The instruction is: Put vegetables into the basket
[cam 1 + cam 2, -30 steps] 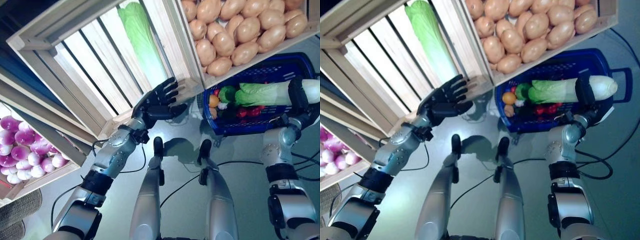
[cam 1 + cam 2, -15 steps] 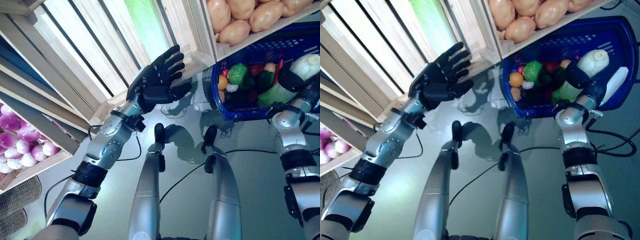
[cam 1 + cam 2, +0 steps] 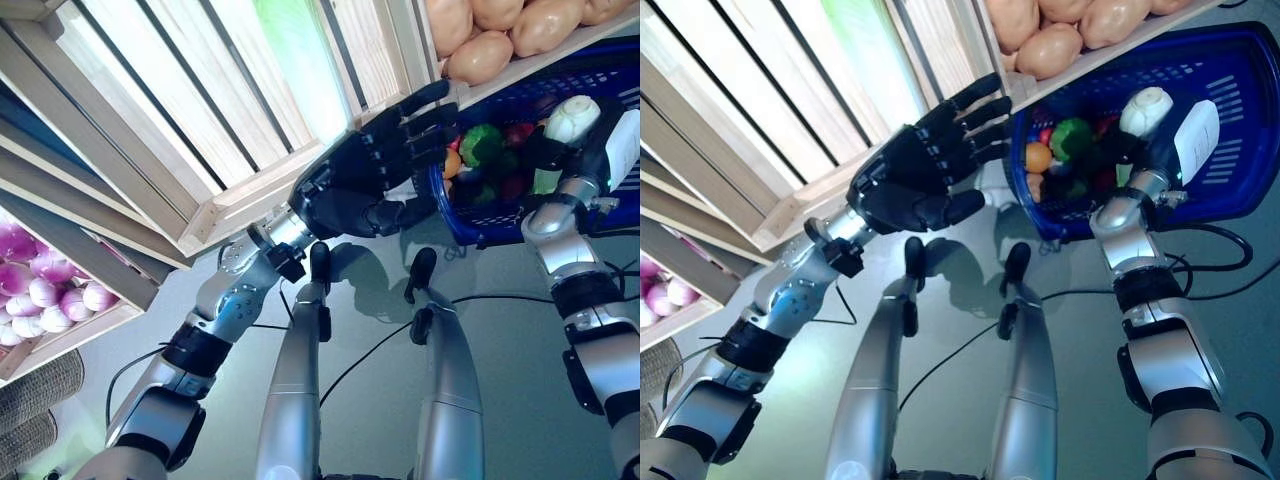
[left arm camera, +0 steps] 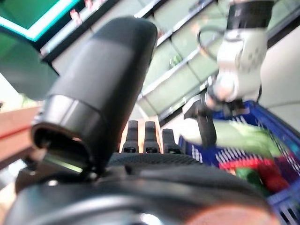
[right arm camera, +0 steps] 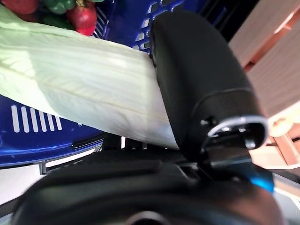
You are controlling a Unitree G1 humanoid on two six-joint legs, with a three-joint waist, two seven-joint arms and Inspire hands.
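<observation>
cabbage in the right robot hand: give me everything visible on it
The cabbage is a long napa type, pale green ribbed leaves running to a white rounded stem end. It looks smooth and plastic-like, intact. The right robot hand has its thumb curled round it near the stem end. It is tilted steeply, stem end up, leafy end down inside the blue basket among the other vegetables. Whether the leaf tip rests on them cannot be told.

Pale slatted-wood crates (image 3: 200, 120), blue plastic basket (image 3: 1240, 150)
</observation>
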